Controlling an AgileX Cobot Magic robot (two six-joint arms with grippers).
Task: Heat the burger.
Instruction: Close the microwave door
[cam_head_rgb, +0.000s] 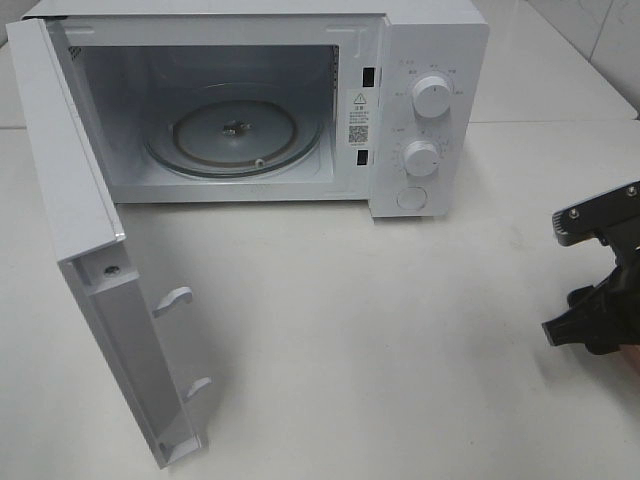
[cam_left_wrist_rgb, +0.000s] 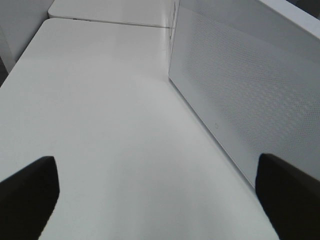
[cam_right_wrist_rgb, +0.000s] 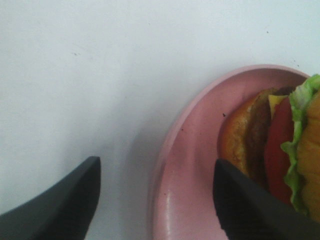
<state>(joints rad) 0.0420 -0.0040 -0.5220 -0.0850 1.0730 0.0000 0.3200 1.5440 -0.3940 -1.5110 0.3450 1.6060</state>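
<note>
Two black fingers of the right pincer (cam_right_wrist_rgb: 155, 200) stand well apart in the right wrist view, clamped on nothing; one hangs over the bare white table (cam_right_wrist_rgb: 100, 75), the other over the pink plate (cam_right_wrist_rgb: 190, 165) and close against the burger (cam_right_wrist_rgb: 280, 145). The burger lies on its side on that plate, showing its golden-brown bun, dark patty, yellow cheese, red tomato slice and green lettuce frill. The plate's rim runs between the two fingers. From the high camera the burger cannot be seen, and only a sliver of the plate; the right pincer (cam_head_rgb: 600, 290) shows, dark, at the right edge of the table (cam_head_rgb: 400, 330), well apart from the microwave oven (cam_head_rgb: 270, 100).

The microwave oven is white and sits at the back of the table. Its door (cam_head_rgb: 100, 250) is swung fully open toward the left, showing two latch hooks on its inner edge. Inside, the round glass turntable (cam_head_rgb: 235, 135) sits bare in the cavity. On the control panel at the right are an upper knob (cam_head_rgb: 432, 97), a lower knob (cam_head_rgb: 421, 157) and a round button (cam_head_rgb: 412, 198) beneath them.

In the left wrist view the left pincer (cam_left_wrist_rgb: 160, 200) has its two dark fingertips spread wide at the picture's lower corners, gripping nothing. Between them is bare table, and beside one fingertip stands the outer face of the open microwave door (cam_left_wrist_rgb: 240, 90), patterned with fine dots.
</note>
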